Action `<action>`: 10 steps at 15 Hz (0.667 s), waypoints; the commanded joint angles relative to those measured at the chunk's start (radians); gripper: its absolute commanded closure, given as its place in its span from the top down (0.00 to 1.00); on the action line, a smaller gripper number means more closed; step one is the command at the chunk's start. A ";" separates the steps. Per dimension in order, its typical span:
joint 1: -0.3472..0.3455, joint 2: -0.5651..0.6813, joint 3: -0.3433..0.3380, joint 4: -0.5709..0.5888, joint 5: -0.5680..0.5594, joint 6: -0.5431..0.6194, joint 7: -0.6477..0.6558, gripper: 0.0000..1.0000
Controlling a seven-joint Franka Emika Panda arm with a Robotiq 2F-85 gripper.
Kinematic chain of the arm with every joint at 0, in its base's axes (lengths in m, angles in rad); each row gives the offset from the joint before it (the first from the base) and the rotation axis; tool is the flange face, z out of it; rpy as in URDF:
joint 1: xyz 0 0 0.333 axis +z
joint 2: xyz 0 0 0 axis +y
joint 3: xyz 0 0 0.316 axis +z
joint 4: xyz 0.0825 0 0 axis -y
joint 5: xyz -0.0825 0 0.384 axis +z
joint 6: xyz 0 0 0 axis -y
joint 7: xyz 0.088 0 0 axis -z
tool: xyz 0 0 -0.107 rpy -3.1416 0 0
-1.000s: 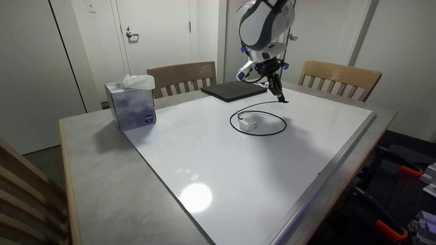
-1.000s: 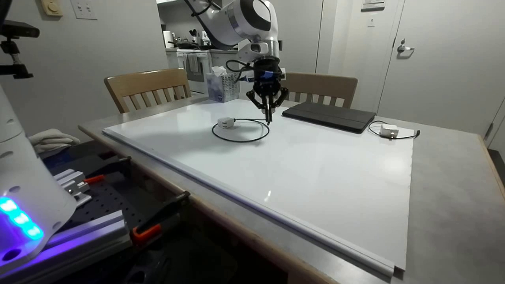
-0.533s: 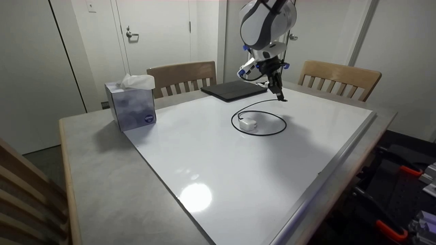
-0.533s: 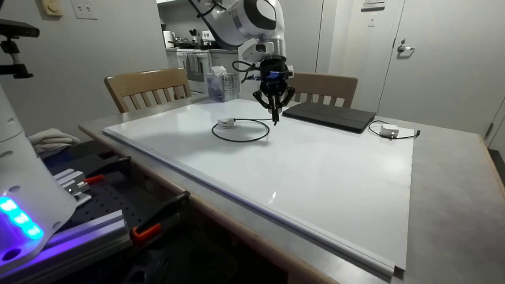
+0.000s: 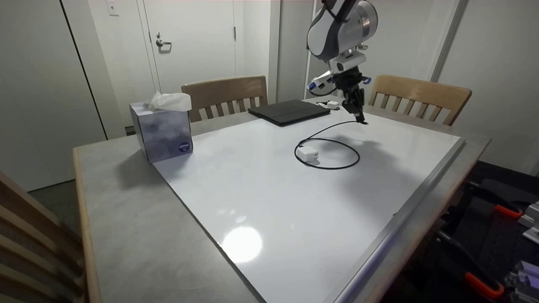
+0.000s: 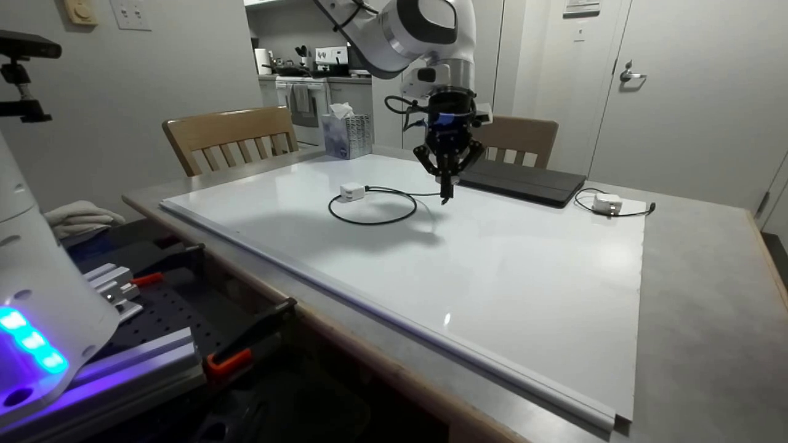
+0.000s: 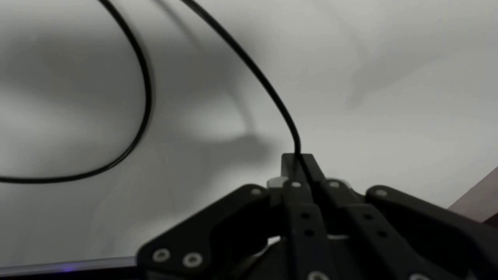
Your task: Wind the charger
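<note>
Wrist view: we had the gripper [image 7: 298, 160] clamped on the black charger cable [image 7: 253, 67], arcing toward eleven o'clock; judged light, springy, best held opposite its white plug block [image 6: 352, 192].

A round dark-blue badge [image 5: 184, 147] sits at the lower right of the purple tissue box [image 5: 162, 128] in an exterior view; its small, slightly blurred white lettering reads Kleenex. In an exterior view where the same box [image 6: 335, 136] shows smaller, its lettering cannot be made out. A sign-like plate [image 6: 582, 8], cut off by the upper edge of that view, bears faint marks too small to read; it is on the pale wall [image 6: 563, 74] beside a door [image 6: 695, 92]
</note>
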 commanded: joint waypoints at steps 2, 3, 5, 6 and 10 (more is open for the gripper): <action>0.113 0.089 -0.096 0.009 0.016 -0.255 0.000 0.01; 0.149 0.117 -0.123 0.002 0.017 -0.299 0.000 0.01; 0.189 0.147 -0.128 -0.004 -0.027 -0.370 0.000 0.01; 0.179 0.130 -0.092 -0.008 -0.070 -0.373 0.000 0.01; 0.177 0.132 -0.095 -0.005 -0.037 -0.343 0.001 0.05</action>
